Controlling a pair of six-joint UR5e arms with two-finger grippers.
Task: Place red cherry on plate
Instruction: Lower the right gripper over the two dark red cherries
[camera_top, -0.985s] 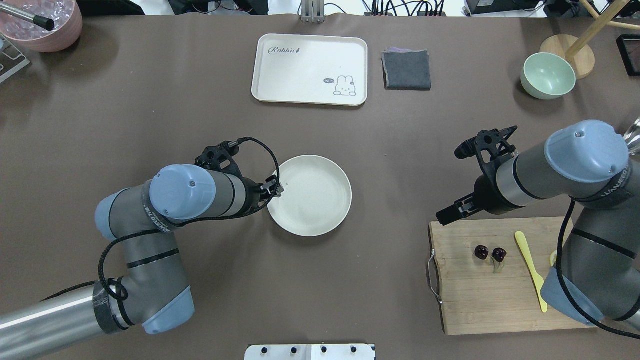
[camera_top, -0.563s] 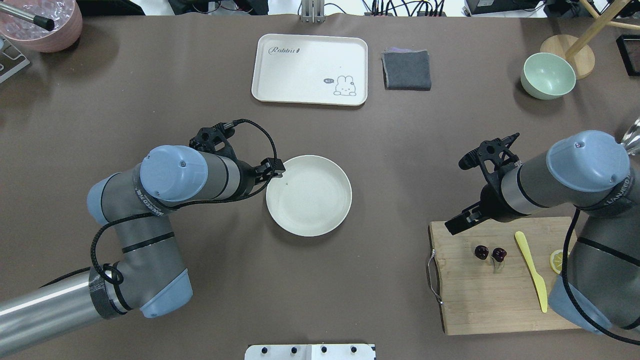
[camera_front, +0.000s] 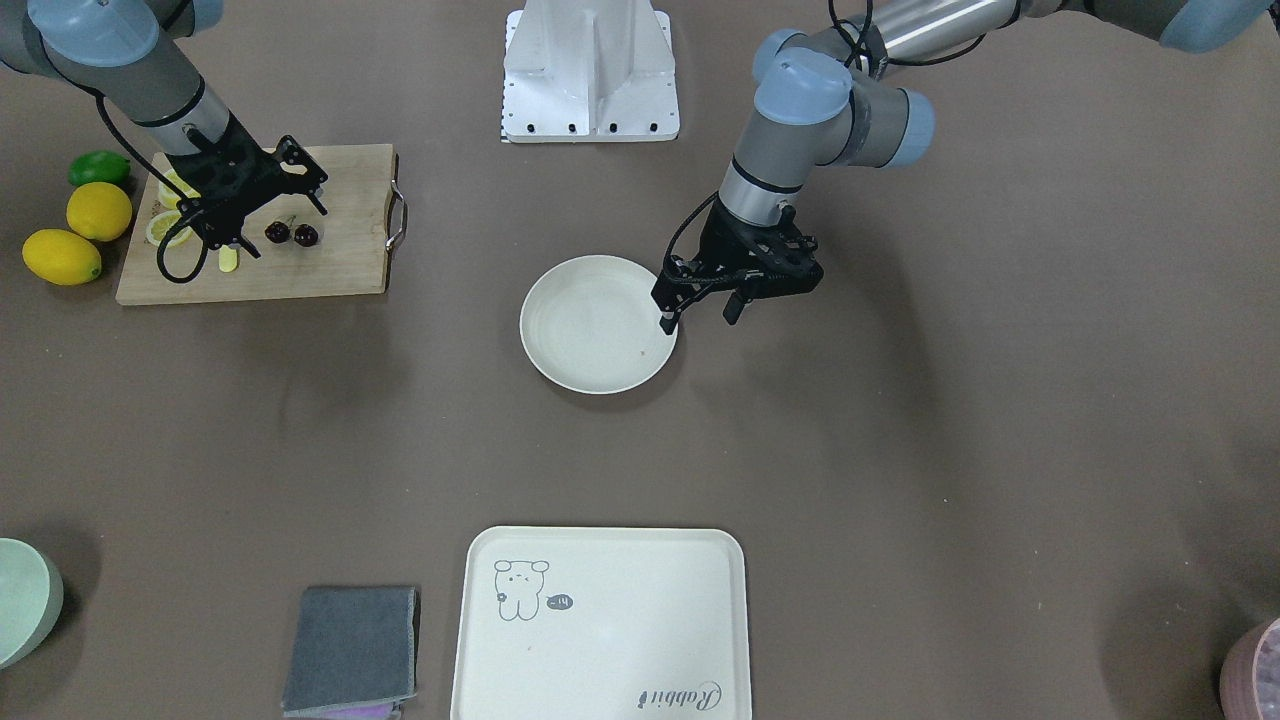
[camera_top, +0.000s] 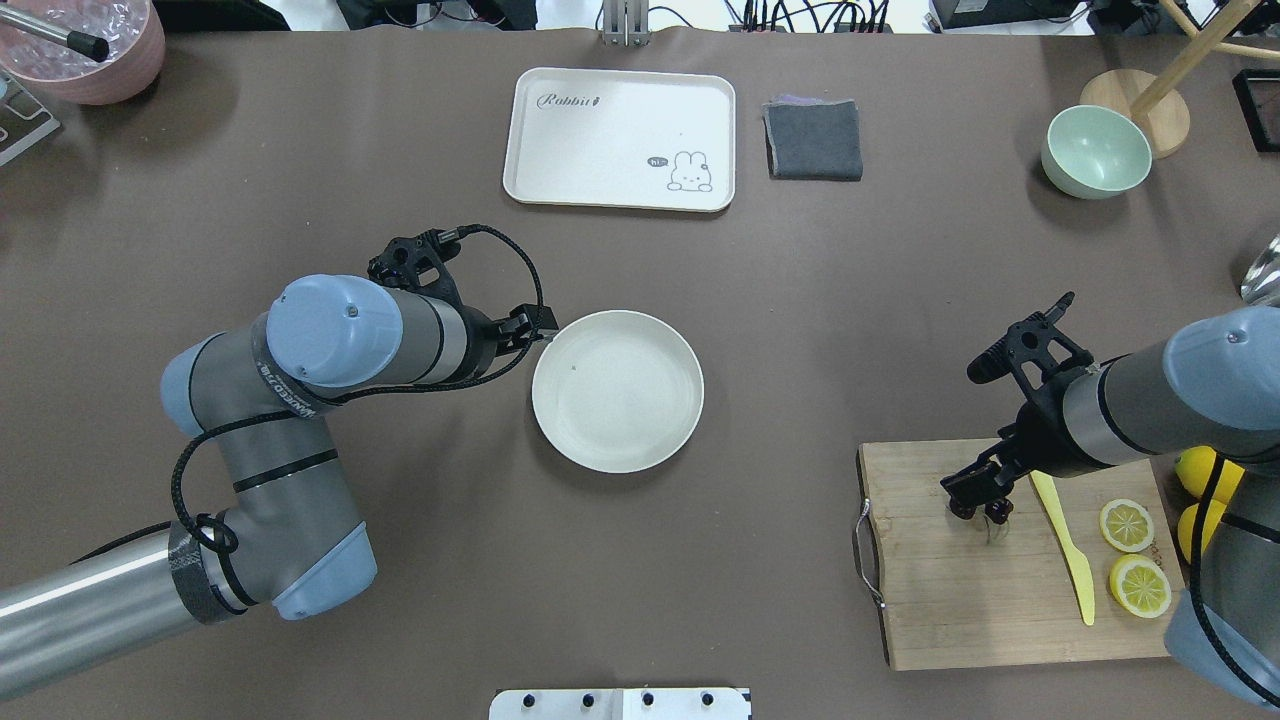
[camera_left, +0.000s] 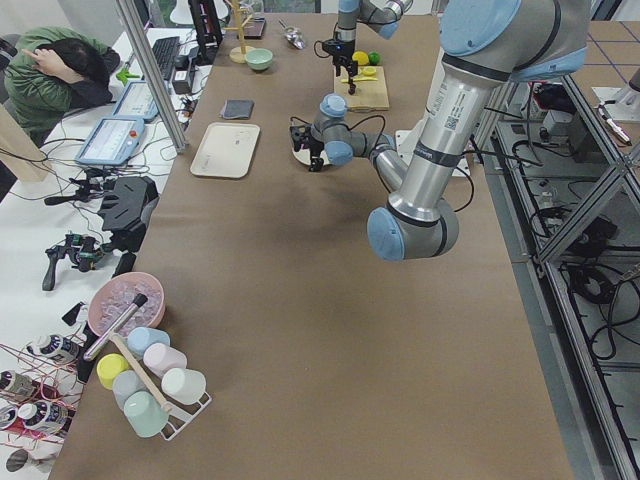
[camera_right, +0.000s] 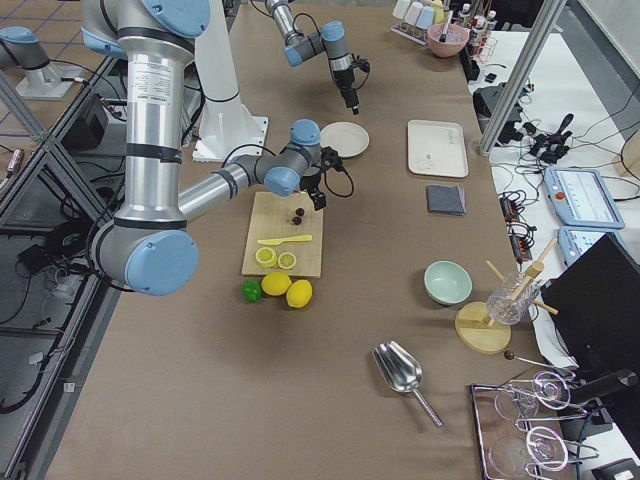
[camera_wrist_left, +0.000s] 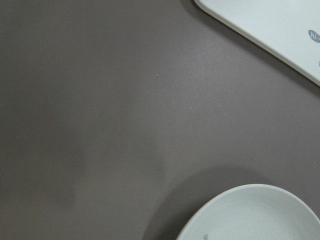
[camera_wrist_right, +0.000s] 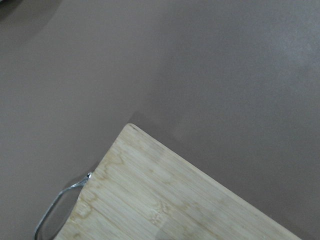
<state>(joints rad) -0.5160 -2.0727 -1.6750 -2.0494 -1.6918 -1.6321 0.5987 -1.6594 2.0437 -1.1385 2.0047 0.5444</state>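
Note:
The red cherry (camera_front: 275, 233), a pair of dark glossy fruits, lies on the wooden cutting board (camera_top: 980, 600) at the table's right. My right gripper (camera_top: 978, 492) hangs just over the pair with its jaws apart, and from overhead it hides part of the cherry (camera_top: 997, 514). The round cream plate (camera_top: 618, 392) sits mid-table with nothing on it. Beside the plate's left rim is my left gripper (camera_front: 699, 317), open, with nothing between its fingers.
On the board lie a yellow knife (camera_top: 1065, 545) and two lemon halves (camera_top: 1127, 524). Whole lemons (camera_front: 98, 211) and a lime (camera_front: 98, 167) sit beside it. At the far side are the rabbit tray (camera_top: 620, 138), a grey cloth (camera_top: 814, 140) and a green bowl (camera_top: 1096, 150).
My right gripper has come back and down from beyond the board's far edge to just over the cherries. My left gripper has drawn off the plate's rim to its left.

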